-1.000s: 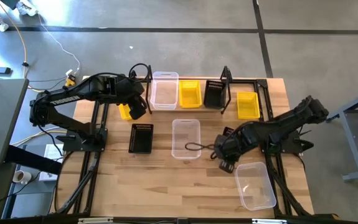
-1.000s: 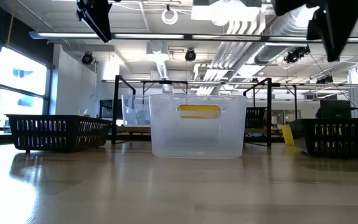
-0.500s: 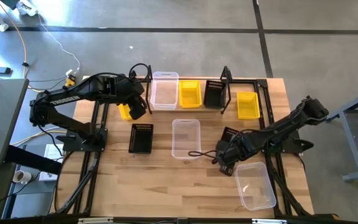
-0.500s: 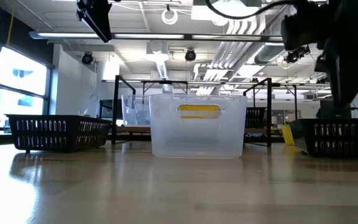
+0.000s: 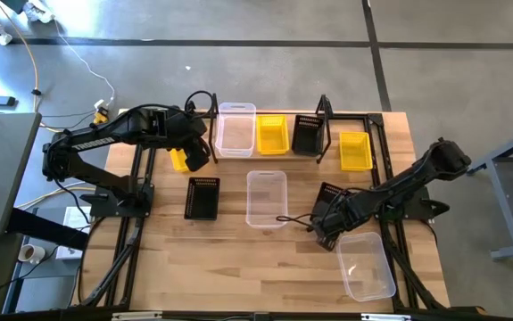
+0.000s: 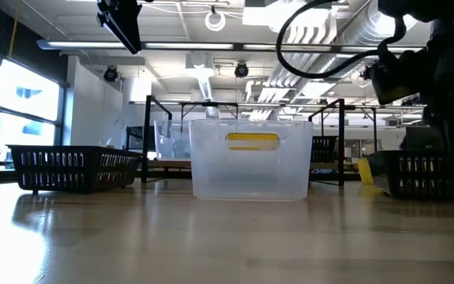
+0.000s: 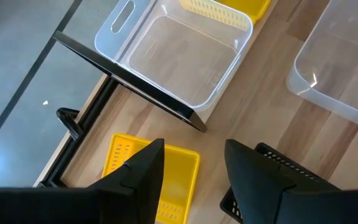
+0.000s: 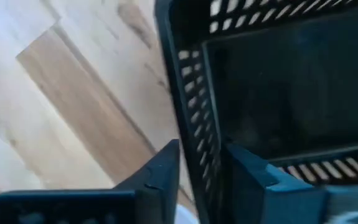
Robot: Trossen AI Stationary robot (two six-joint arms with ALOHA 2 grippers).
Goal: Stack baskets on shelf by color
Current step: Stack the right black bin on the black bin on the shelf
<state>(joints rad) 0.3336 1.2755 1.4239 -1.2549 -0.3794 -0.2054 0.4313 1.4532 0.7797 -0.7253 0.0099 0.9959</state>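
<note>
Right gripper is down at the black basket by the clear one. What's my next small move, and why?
Probably close the right gripper: in the right wrist view its open fingers straddle the perforated wall of the black basket, one inside, one outside. Then lift. The left gripper waits above the yellow basket.

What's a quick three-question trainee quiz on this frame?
1. True or false: the left claw is gripping a basket.
2. The right claw has one finger on each side of a wall of which basket? A clear, B black, C yellow.
3. How many baskets sit on the shelf?

Key:
1. False: it is open and empty above the loose yellow basket.
2. B, the loose black basket.
3. Three: shelved clear basket, shelved yellow basket, shelved black basket.
</note>
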